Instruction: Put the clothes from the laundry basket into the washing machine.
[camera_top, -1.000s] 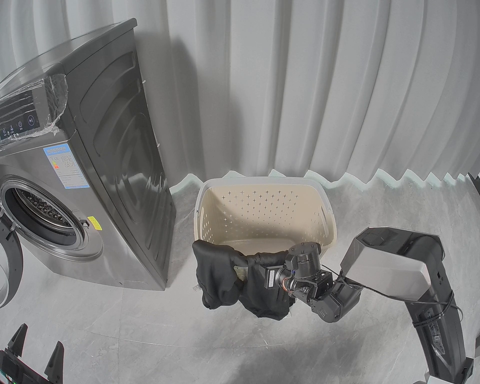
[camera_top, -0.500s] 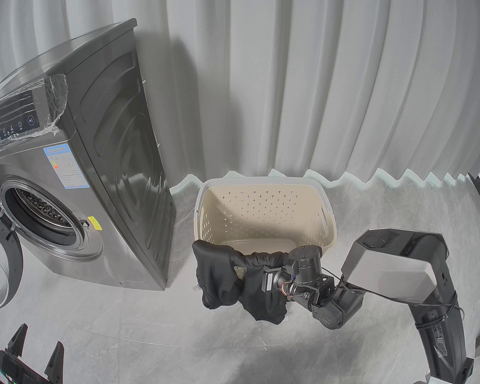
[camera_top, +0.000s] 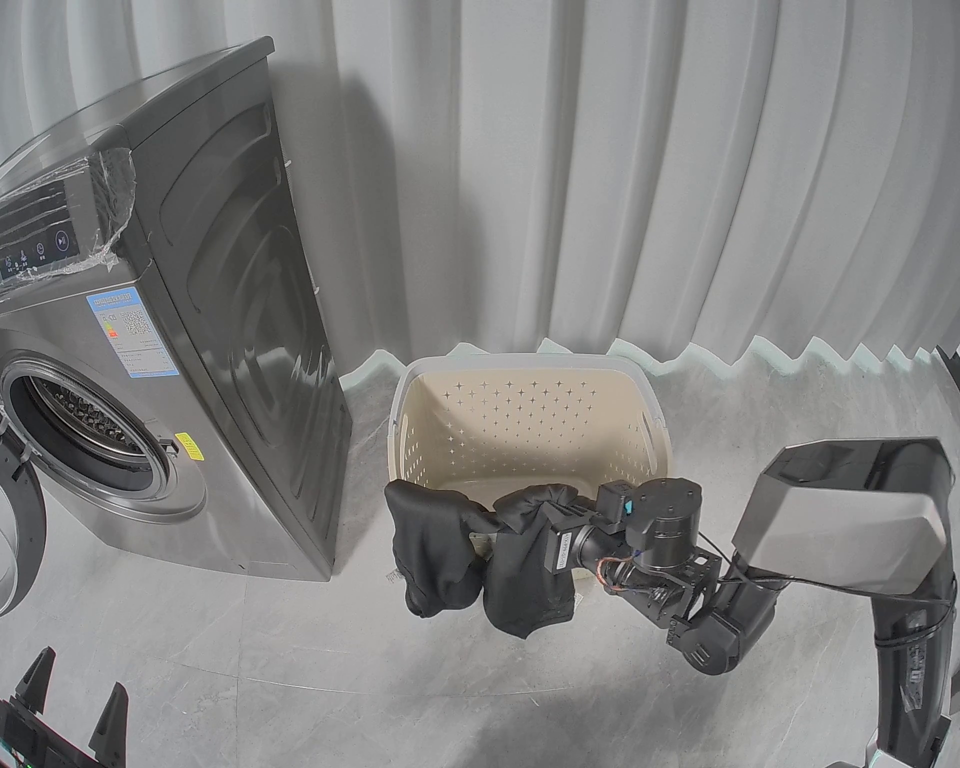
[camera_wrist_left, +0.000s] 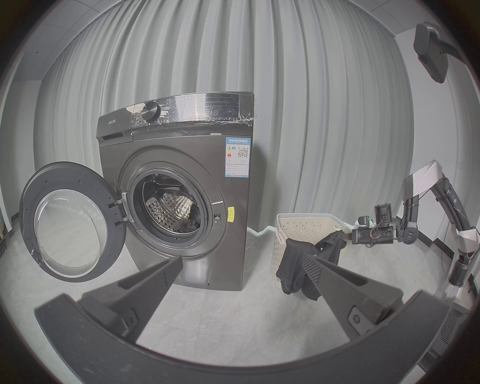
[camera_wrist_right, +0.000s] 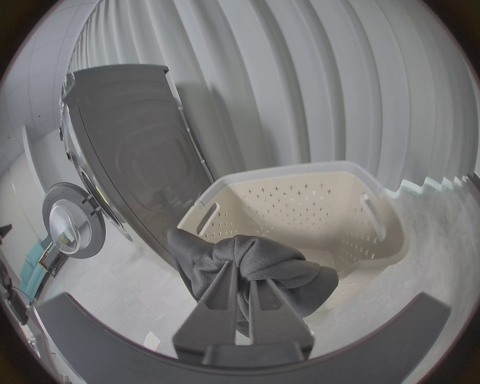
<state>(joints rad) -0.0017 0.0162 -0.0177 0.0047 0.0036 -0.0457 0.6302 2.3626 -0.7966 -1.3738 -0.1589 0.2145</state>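
A black garment (camera_top: 440, 550) hangs over the front rim of the cream laundry basket (camera_top: 530, 410), which holds nothing else that I can see. My right gripper (camera_top: 545, 520) is shut on a bunched fold of the garment (camera_wrist_right: 270, 260) just above that rim, and its fingers (camera_wrist_right: 222, 290) pinch the cloth. The grey washing machine (camera_top: 180, 300) stands to the basket's left with its drum (camera_top: 85, 430) exposed. My left gripper (camera_top: 75, 690) hangs open well above the floor in front of the machine (camera_wrist_left: 200, 160), holding nothing.
The machine's round door (camera_wrist_left: 70, 220) is swung wide open to its left side. A white pleated curtain (camera_top: 600, 180) closes off the back. Bare grey floor (camera_top: 300, 640) lies between the basket and the machine's front.
My right arm has drawn back to the right and lifted its wrist, raising the gripped fold of the garment. The left gripper has not moved.
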